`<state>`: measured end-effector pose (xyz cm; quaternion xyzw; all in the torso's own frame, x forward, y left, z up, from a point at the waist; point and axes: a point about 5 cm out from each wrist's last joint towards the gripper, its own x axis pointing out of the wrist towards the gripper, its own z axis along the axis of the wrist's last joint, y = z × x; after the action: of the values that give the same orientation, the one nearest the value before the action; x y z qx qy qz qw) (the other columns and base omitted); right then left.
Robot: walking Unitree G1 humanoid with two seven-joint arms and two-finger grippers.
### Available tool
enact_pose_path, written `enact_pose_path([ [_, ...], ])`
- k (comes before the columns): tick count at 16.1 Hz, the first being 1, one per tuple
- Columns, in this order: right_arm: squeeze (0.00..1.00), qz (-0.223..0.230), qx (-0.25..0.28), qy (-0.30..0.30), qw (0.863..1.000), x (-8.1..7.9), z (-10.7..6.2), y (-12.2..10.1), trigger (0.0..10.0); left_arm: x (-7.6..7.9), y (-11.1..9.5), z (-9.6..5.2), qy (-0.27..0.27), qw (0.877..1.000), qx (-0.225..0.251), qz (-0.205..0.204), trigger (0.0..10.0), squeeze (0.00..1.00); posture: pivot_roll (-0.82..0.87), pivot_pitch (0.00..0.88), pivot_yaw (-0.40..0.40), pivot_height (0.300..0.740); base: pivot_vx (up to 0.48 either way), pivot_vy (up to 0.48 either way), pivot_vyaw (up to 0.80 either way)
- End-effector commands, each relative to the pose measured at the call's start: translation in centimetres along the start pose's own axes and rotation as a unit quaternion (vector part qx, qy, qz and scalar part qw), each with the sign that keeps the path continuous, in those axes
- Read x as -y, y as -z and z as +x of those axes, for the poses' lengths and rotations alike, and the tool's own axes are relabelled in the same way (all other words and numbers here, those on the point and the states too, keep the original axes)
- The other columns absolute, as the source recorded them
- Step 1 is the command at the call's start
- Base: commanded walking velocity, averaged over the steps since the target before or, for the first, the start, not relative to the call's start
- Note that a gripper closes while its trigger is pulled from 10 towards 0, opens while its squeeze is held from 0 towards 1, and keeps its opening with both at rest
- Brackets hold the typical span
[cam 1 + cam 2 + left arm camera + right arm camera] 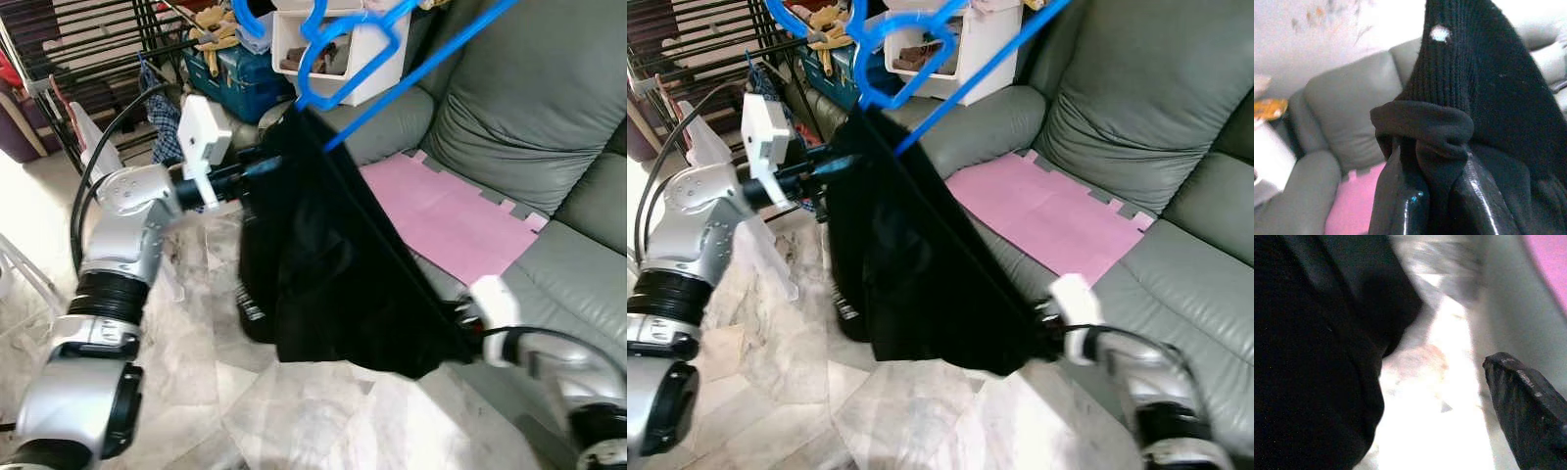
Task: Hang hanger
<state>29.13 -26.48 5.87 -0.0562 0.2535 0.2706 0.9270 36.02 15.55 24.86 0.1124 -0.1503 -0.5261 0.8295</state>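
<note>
Blue hanger [338, 59] tilted, black garment [333, 264] draped.

Unitree G1 humanoid: the left arm [118, 255] is built of rounded silver shells joined by ribbed black rings, with a black cable [98, 157] looping off it toward 11 o'clock. Each wrist carries a white boxy camera housing [206, 137]. The gripper fingers [1474, 200] are glossy black.
</note>
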Motion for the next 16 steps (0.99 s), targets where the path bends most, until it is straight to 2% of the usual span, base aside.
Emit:
enact_pose_path([
  [1, 0.0, 0.02, -0.023, 0.032, 0.999, 1.0, -1.0, 1.0, 0.0, -1.6, -1.8, -1.6, -0.051, 0.998, 0.029, 0.025, 0.0, 0.0, -0.17, 0.0, 0.039, 0.74, 0.0, 0.0, 0.0],
  [2, 0.0, 0.014, 0.013, 0.118, 0.993, 3.4, -2.1, -0.9, 0.0, -1.1, -0.1, -2.6, -0.045, 0.999, 0.002, -0.001, 0.0, 0.0, -0.18, 0.0, 0.047, 0.74, 0.0, 0.0, 0.0],
  [3, 0.0, 0.013, 0.035, 0.164, 0.986, 4.5, -2.6, -2.2, 0.0, -0.8, 0.8, -3.0, -0.043, 0.999, -0.011, -0.015, 0.0, 0.0, -0.18, 0.0, 0.047, 0.74, 0.0, 0.0, 0.0],
  [4, 0.0, 0.013, 0.072, 0.227, 0.971, 6.0, -3.3, -4.5, 0.0, -0.3, 2.2, -3.7, -0.042, 0.998, -0.029, -0.032, 0.0, 0.0, -0.19, 0.0, 0.049, 0.74, 0.0, 0.0, 0.0],
  [6, 0.0, 0.014, 0.142, 0.307, 0.941, 7.9, -4.8, -8.7, 0.0, 0.6, 4.0, -4.9, -0.036, 0.996, -0.059, -0.06, 0.0, 0.0, -0.19, 0.0, 0.045, 0.74, 0.0, 0.0, 0.0],
  [7, 0.0, 0.011, 0.158, 0.319, 0.934, 8.2, -5.1, -9.8, 0.0, 0.9, 4.4, -5.1, -0.032, 0.995, -0.065, -0.067, 0.0, 0.0, -0.18, 0.0, 0.04, 0.74, 0.0, 0.0, 0.0],
  [9, 0.0, -0.001, 0.221, 0.352, 0.91, 8.8, -6.0, -14.2, 0.0, 2.7, 6.2, -6.1, 0.005, 0.989, -0.101, -0.104, 0.0, 0.0, -0.18, 0.0, 0.029, 0.74, 0.0, 0.0, 0.0],
  [11, 0.0, -0.011, 0.254, 0.363, 0.896, 8.7, -6.2, -16.7, 0.0, 4.3, 7.8, -7.0, 0.03, 0.981, -0.125, -0.144, 0.0, 0.0, -0.17, 0.0, 0.026, 0.74, 0.0, 0.0, 0.0],
  [12, 0.0, -0.012, 0.258, 0.364, 0.895, 8.7, -6.2, -17.0, 0.0, 4.5, 8.1, -7.1, 0.031, 0.979, -0.125, -0.156, 0.0, 0.0, -0.17, 0.0, 0.026, 0.74, 0.0, 0.0, 0.0],
  [15, 0.0, -0.012, 0.258, 0.364, 0.895, 8.7, -6.2, -17.0, 0.0, 4.5, 8.1, -7.1, 0.031, 0.979, -0.125, -0.156, 0.0, 0.0, -0.17, 0.0, 0.026, 0.74, 0.0, 0.0, 0.0],
  [16, 0.0, -0.016, 0.269, 0.364, 0.892, 8.4, -5.9, -17.6, 0.0, 5.9, 9.3, -7.6, 0.058, 0.971, -0.151, -0.174, 0.0, 0.0, -0.17, 0.0, 0.034, 0.74, 0.0, 0.0, 0.0],
])
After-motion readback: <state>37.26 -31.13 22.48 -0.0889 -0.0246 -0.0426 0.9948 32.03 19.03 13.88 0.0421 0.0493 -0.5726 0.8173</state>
